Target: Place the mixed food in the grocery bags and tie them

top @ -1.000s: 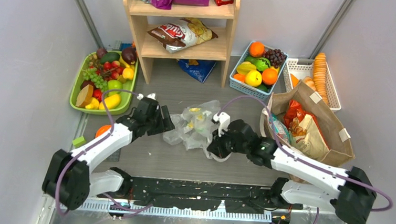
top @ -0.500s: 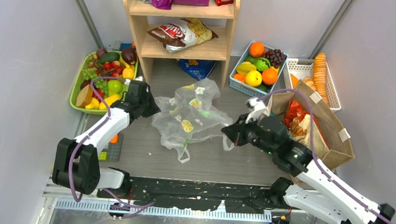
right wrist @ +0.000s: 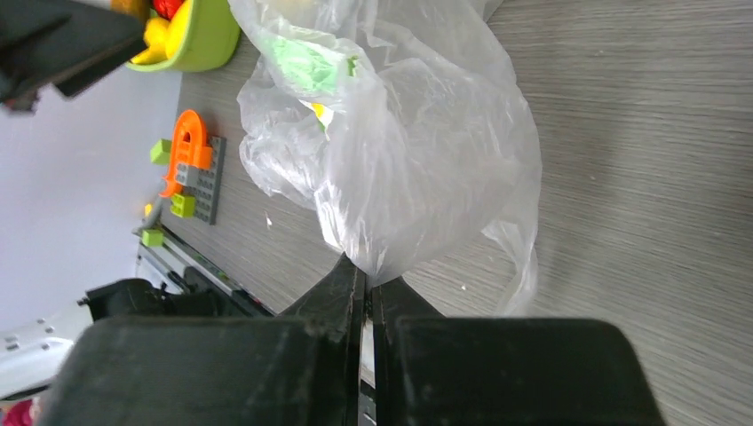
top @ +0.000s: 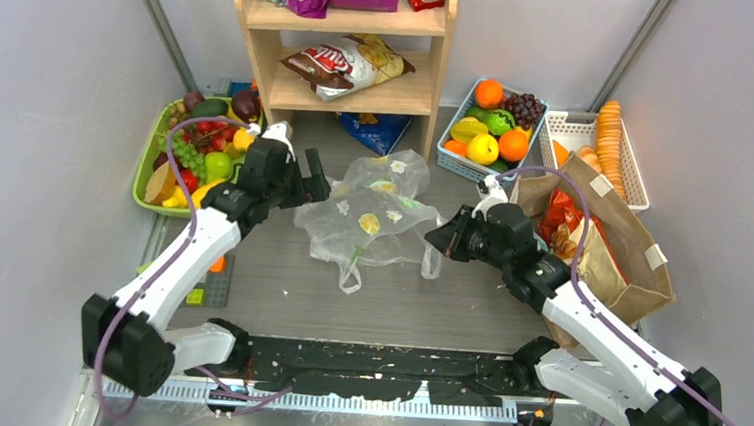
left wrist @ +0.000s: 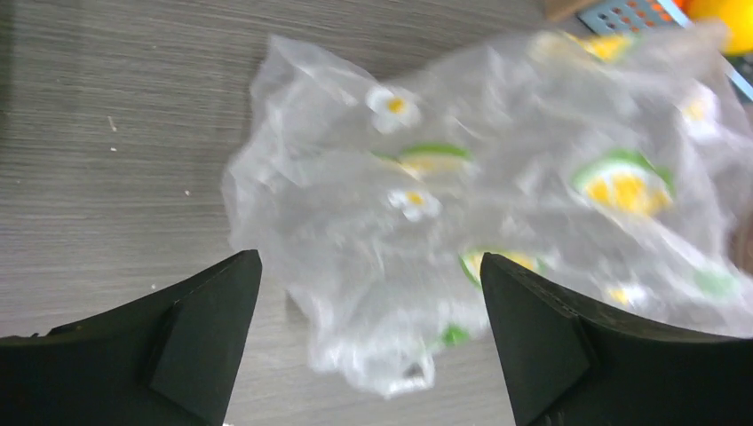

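The clear plastic bag (top: pixel 368 217), printed with yellow and green shapes, hangs from my right gripper over the table's middle. It fills the left wrist view (left wrist: pixel 497 204) and the right wrist view (right wrist: pixel 400 151). My right gripper (top: pixel 439 239) is shut on the bag's right edge (right wrist: pixel 368 271). My left gripper (top: pixel 305 181) is open at the bag's left edge and holds nothing; the bag's corner lies between its fingers (left wrist: pixel 204 328). The brown paper bag (top: pixel 602 239) stands at the right with snack packets (top: pixel 576 242) inside.
A green basket of fruit (top: pixel 197 150) stands at the left. A blue basket of fruit (top: pixel 494 126) and a white basket (top: pixel 609 139) stand at the back right. A wooden shelf (top: pixel 349 51) with snack packets stands at the back. An orange toy (right wrist: pixel 186 146) lies near the left front.
My left gripper let go of the bag and moved toward the back and up. The bag was pulled wide between both grippers, then sagged. My right gripper still holds its edge.
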`<state>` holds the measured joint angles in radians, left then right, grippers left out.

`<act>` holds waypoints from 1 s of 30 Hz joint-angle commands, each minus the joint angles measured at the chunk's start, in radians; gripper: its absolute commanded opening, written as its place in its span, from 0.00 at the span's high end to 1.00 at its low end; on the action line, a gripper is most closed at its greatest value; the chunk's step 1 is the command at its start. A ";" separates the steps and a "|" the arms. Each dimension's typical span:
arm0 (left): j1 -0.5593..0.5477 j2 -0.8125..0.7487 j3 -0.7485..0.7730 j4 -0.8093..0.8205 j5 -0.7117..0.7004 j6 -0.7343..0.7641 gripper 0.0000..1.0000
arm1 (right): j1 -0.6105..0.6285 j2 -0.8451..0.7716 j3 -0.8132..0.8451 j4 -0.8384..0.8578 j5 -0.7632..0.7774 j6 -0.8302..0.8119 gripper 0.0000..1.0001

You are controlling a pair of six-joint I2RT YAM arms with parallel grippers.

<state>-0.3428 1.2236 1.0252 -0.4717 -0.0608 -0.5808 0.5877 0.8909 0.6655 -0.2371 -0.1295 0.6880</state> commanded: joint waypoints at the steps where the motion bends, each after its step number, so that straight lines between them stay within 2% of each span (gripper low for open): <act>1: -0.086 -0.166 0.010 -0.129 -0.128 0.051 0.01 | 0.037 0.045 0.024 0.194 0.007 0.104 0.95; 4: -0.155 -0.285 -0.078 -0.142 -0.106 0.023 0.02 | 0.074 0.077 0.045 0.224 0.057 0.109 0.95; 9: -0.292 -0.472 -0.358 -0.034 0.029 -0.150 0.17 | 0.123 0.144 0.088 0.246 0.072 0.112 0.95; 13: -0.332 -0.527 -0.547 0.073 0.032 -0.234 0.17 | 0.147 0.154 0.088 0.289 0.070 0.117 0.95; 15: -0.332 -0.512 -0.584 0.107 0.033 -0.240 0.18 | 0.150 0.152 0.083 0.310 0.052 0.121 0.95; 20: -0.325 -0.398 -0.571 0.081 -0.068 -0.227 0.29 | 0.150 0.137 0.078 0.324 0.027 0.122 0.95; 25: -0.298 -0.300 -0.600 0.200 -0.061 -0.232 0.38 | 0.150 0.114 0.059 0.325 0.031 0.122 0.95; 30: -0.292 -0.195 -0.570 0.233 -0.097 -0.228 0.43 | 0.150 0.101 0.059 0.317 0.022 0.112 0.95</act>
<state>-0.6415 0.9752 0.4206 -0.3325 -0.1112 -0.8078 0.7322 1.0233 0.7105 0.0307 -0.0990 0.8009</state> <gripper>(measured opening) 0.595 0.069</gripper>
